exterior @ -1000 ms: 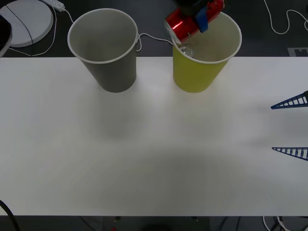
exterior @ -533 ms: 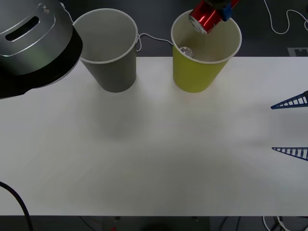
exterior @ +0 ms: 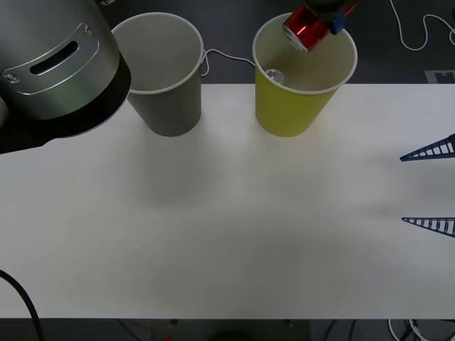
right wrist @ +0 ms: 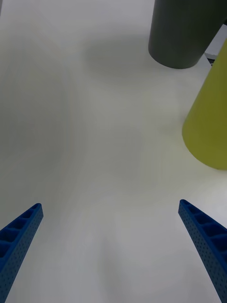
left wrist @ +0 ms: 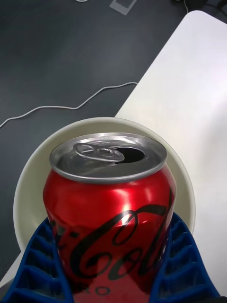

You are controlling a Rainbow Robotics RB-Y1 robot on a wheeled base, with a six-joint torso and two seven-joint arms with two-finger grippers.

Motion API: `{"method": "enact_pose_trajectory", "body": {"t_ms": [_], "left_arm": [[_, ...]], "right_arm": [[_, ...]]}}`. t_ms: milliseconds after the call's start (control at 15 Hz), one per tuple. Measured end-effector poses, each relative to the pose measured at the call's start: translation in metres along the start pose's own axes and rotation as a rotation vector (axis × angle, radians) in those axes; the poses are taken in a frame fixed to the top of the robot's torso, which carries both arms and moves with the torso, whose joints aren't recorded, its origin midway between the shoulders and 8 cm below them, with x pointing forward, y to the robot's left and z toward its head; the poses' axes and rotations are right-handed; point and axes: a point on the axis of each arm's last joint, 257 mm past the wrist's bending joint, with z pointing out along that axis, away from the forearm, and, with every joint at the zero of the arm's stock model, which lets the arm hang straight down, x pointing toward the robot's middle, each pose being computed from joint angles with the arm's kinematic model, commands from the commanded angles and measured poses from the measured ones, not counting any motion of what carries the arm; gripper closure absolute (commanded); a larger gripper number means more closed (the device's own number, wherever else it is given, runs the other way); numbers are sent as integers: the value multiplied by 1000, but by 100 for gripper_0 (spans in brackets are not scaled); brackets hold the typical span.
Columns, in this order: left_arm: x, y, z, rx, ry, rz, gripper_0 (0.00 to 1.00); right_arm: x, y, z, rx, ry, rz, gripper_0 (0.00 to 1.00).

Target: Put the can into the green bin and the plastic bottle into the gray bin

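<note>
The red can (exterior: 306,30) hangs tilted over the mouth of the green bin (exterior: 291,106), with my left gripper (exterior: 325,15) shut on it. In the left wrist view the can (left wrist: 111,208) sits between the blue fingers (left wrist: 38,265), silver top and pull tab showing, with the bin's pale inside (left wrist: 30,199) below it. The gray bin (exterior: 167,92) stands to the left of the green one. My right gripper (exterior: 429,188) rests open at the table's right edge, also seen as the right gripper (right wrist: 113,246) facing the gray bin (right wrist: 184,33) and green bin (right wrist: 210,128). The plastic bottle is out of view.
Another can's silver top (exterior: 274,74) lies inside the green bin. My left arm's silver and black casing (exterior: 53,67) covers the table's far left corner. White cables (exterior: 227,57) run on the dark floor behind the bins.
The can moved from the green bin's left rim rightward to above its opening. My left arm's casing came into view at the upper left. The right gripper stayed still.
</note>
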Motion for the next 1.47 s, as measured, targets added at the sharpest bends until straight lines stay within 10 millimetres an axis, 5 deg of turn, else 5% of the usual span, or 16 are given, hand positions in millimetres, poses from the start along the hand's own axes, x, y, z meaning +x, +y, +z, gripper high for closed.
{"method": "enact_pose_trajectory", "body": {"t_ms": [467,867,1133,1467], "left_arm": [[-13,-8,-7,53,-43,-25,0],[2,3,-41,124,-6,14,0],[39,20,-70,175,12,55,0],[113,45,-110,213,0,157,0]], "right_arm": [[0,0,0,0,0,0,0],[0,0,0,0,0,0,0],[0,0,0,0,0,0,0],[0,0,0,0,0,0,0]]}}
